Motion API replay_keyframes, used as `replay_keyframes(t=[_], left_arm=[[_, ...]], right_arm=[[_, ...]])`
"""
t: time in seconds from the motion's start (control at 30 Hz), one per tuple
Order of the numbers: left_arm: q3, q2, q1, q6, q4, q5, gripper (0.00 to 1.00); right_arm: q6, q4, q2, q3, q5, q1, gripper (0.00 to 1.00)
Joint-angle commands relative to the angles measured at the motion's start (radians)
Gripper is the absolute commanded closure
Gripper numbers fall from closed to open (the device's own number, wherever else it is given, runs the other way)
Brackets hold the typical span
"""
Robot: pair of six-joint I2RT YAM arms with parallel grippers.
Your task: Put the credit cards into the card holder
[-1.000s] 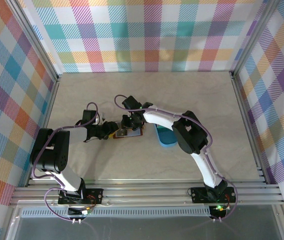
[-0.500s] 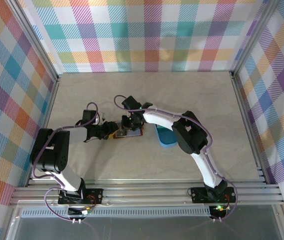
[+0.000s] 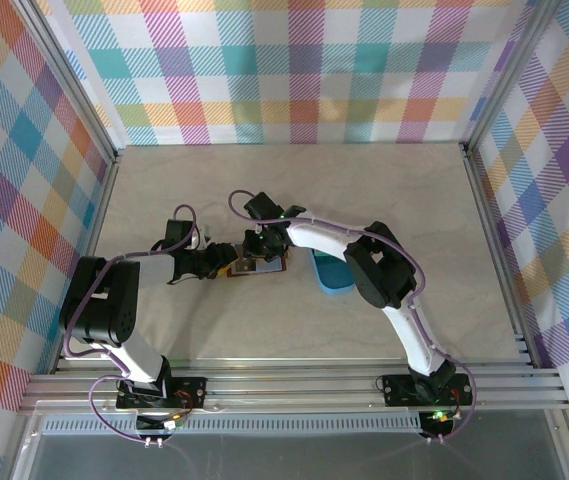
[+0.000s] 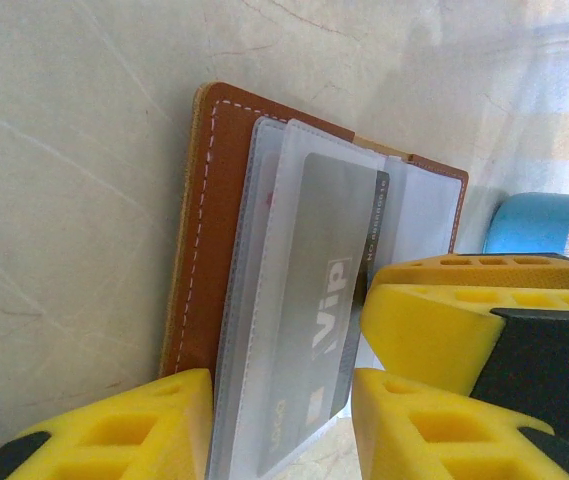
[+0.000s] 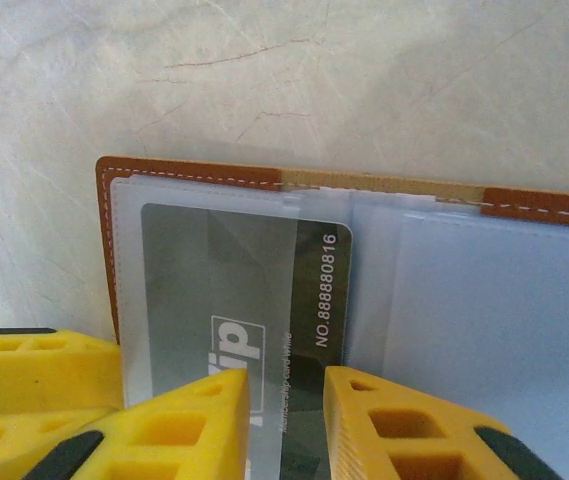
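Left jaws astride holder (image 4: pixel 219 230) sleeves (image 4: pixel 267 300). Right jaws astride card (image 5: pixel 249 285) in sleeve; I can't tell if gripping. Holder open on bench (image 3: pixel 294 190), beside tray (image 3: pixel 330 275).

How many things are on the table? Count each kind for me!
Wallet: 1
Card: 1
Blue tray: 1
Total: 3
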Motion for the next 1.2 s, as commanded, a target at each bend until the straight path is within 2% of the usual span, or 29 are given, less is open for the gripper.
replay_keyframes(t=[0.0,0.6,1.17], left_arm=[[-0.003,-0.012,-0.009,0.015,-0.003,0.005,0.59],[-0.011,-0.019,-0.009,0.018,-0.007,0.004,0.59],[-0.031,-0.088,-0.005,0.039,-0.017,-0.012,0.62]], right_arm=[[-0.021,-0.029,-0.003,0.018,0.007,0.006,0.73],[0.025,0.045,0.007,-0.001,-0.093,-0.004,0.75],[0.023,0.08,-0.208,-0.126,-0.05,-0.026,0.74]])
